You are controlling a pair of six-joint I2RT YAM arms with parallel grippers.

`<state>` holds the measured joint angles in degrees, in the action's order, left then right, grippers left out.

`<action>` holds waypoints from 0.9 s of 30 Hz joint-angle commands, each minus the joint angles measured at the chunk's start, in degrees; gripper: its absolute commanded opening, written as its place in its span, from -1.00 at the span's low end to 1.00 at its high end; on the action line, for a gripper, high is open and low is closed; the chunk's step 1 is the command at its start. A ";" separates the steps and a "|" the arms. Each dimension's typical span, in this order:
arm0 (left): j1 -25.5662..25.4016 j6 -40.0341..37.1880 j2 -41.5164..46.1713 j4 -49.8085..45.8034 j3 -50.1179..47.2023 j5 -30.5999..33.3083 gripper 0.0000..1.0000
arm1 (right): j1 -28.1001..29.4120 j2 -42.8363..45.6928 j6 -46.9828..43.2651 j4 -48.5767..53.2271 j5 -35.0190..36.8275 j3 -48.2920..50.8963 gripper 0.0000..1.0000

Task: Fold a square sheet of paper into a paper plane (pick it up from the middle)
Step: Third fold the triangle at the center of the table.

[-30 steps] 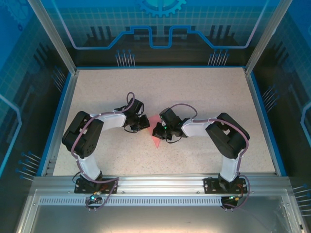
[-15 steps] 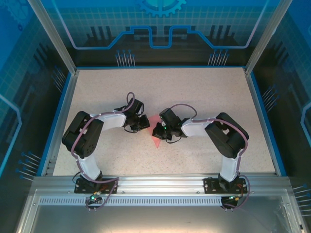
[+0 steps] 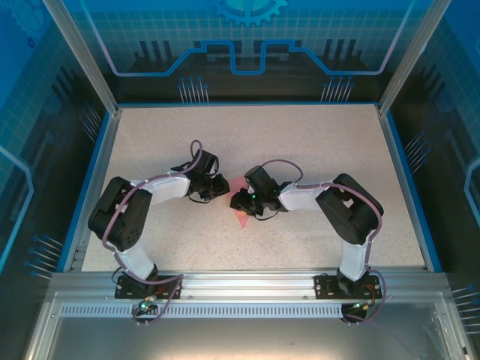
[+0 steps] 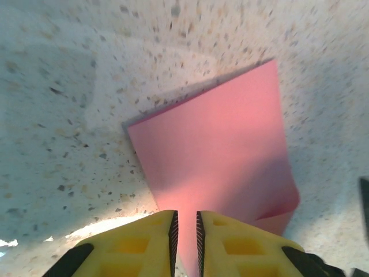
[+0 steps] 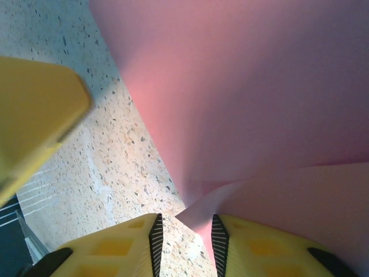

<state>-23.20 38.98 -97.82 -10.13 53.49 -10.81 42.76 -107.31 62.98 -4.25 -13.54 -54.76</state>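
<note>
Square sheet of paper — plain pink-red — partly folded over.

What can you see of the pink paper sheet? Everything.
The square sheet of paper is thin, plain pink-red and unmarked. It lies on the speckled table, partly folded: one corner layer is doubled over, and a flap curls up by the right gripper. The left gripper is just above its left edge; grasp unclear.
</note>
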 commanded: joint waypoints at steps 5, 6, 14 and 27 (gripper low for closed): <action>3.81 3.07 6.81 0.60 -4.01 1.08 -0.56 | 0.92 -2.42 -0.09 3.81 2.21 0.75 -0.29; 3.99 3.22 7.44 0.83 -4.62 0.97 -0.56 | 0.86 -2.26 0.03 3.88 2.36 0.81 -0.30; 4.14 3.77 10.09 1.77 -8.08 -2.13 -0.54 | 0.85 -1.86 -0.05 4.34 2.99 1.24 -0.54; 3.40 3.69 9.70 4.45 -8.99 -9.11 -0.56 | 0.91 -1.94 -0.06 3.91 2.91 1.93 -0.84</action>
<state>-19.49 42.11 -89.12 -6.92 45.21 -16.75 42.76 -107.31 62.96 -3.11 -12.05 -54.33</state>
